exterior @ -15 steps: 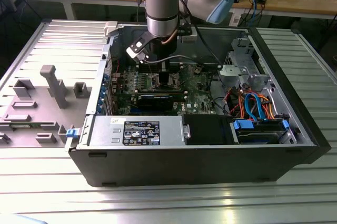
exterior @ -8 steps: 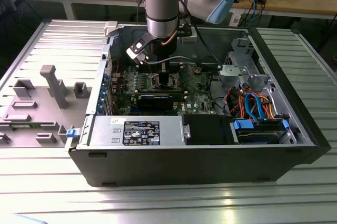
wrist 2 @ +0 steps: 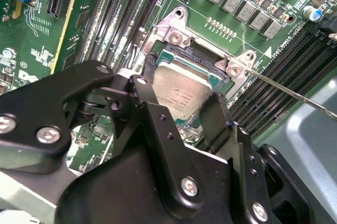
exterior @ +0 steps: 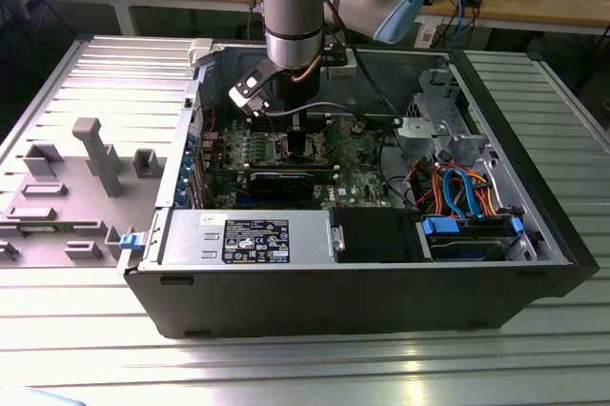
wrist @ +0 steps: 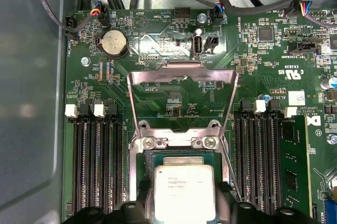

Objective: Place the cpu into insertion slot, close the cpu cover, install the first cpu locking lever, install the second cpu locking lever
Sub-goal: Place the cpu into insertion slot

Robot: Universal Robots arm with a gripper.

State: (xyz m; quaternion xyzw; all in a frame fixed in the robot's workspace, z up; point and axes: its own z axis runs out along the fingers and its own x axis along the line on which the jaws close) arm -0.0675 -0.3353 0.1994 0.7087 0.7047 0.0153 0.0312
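The cpu (wrist: 184,192) sits over the insertion slot (wrist: 174,155), silver top up. The gripper (wrist: 184,207) is clamped on it, w/ one black finger (wrist: 143,208) against each of two opposite edges. We can't tell whether the chip is fully seated or just above the contacts.

In the first wrist view we see the cpu cover (wrist: 152,77) standing raised from its hinge. Its window frame leans away from the slot, so the slot is uncovered. The second wrist view shows other things: the slot's dark rim at the chip's far corner, the screws of the hinge bracket, and a thin locking lever (wrist 2: 295,96). The lever stands free, angled away from the socket over the memory slots.

Edges: memory slots (wrist: 97,166) run just beside the slot on both sides. The fingers sit in the narrow strips btwn the chip and the socket frame. A coin battery (wrist: 114,42) lies beyond the cover, well apart.

In the exterior view the arm (exterior: 295,6) comes straight down into the open pc case (exterior: 381,301). The graphics card (exterior: 286,180) lies just nearer the camera than the wrist. The drive cage (exterior: 448,125) is toward the exterior view's right, apart from the arm, w/ open board btwn them.
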